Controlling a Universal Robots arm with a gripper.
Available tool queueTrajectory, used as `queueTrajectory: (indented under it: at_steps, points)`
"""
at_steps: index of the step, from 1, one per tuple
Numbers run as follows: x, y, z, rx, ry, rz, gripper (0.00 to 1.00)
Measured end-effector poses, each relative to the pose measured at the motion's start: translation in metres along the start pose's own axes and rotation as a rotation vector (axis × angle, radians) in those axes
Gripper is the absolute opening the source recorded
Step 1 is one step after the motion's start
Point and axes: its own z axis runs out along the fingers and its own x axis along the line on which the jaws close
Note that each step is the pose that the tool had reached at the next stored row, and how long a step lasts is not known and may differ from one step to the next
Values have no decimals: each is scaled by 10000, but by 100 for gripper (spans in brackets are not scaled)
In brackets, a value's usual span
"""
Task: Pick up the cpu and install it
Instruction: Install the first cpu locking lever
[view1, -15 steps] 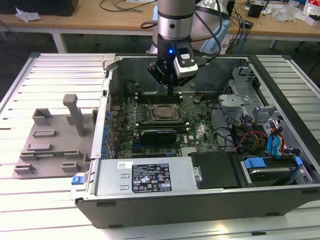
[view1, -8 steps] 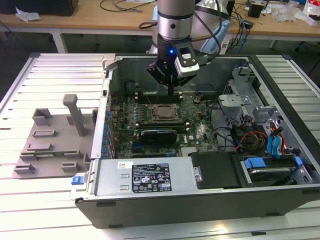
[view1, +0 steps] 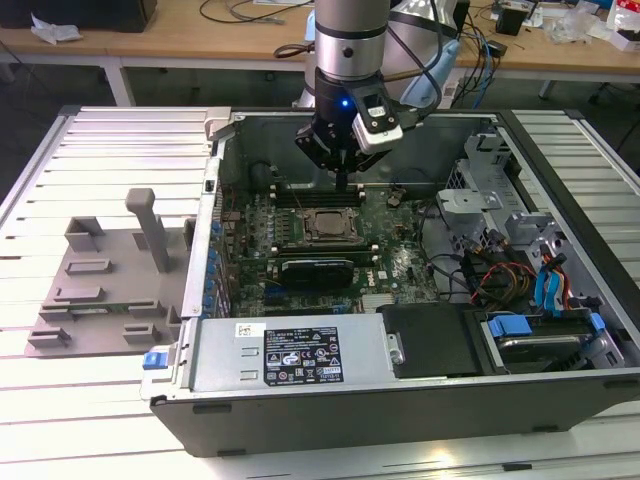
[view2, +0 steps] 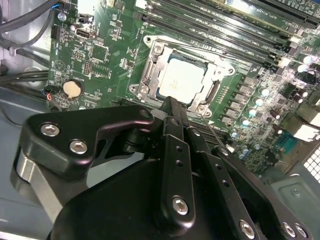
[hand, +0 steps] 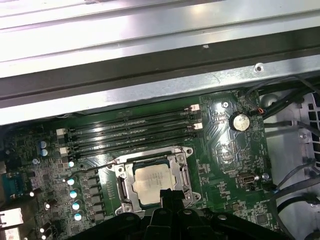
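The robot arm is hanging over an open computer case (view1: 420, 380) that is lying on a pale slatted surface (view1: 60, 420). Its black pincer (view1: 342, 178) is pointing down at the green motherboard (view1: 400, 265), just above the row of long memory slots (hand: 132, 131).

The cpu (view2: 181, 80) is sitting flat inside the socket (view2: 150, 70), with its silver top facing up and the metal frame lying around it. In both wrist views the pincer's fingertips (view2: 172, 107) are sitting close together, just beside one edge of the cpu (hand: 152, 182), and nothing is showing between them. They are looking shut and empty, though the tips may be hiding a thin gap.

A long black card (view1: 318, 270) is lying just beside the socket. A round silver battery (hand: 240, 121) is sitting on the board, well apart from the cpu. A grey plastic part (view1: 100, 275) is lying on the surface, toward the exterior view's left.
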Motion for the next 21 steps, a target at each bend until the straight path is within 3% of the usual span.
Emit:
queueTrajectory:
  at_steps: [21]
  points:
    - [0, 0, 0, -74, -16, -1363, 11]
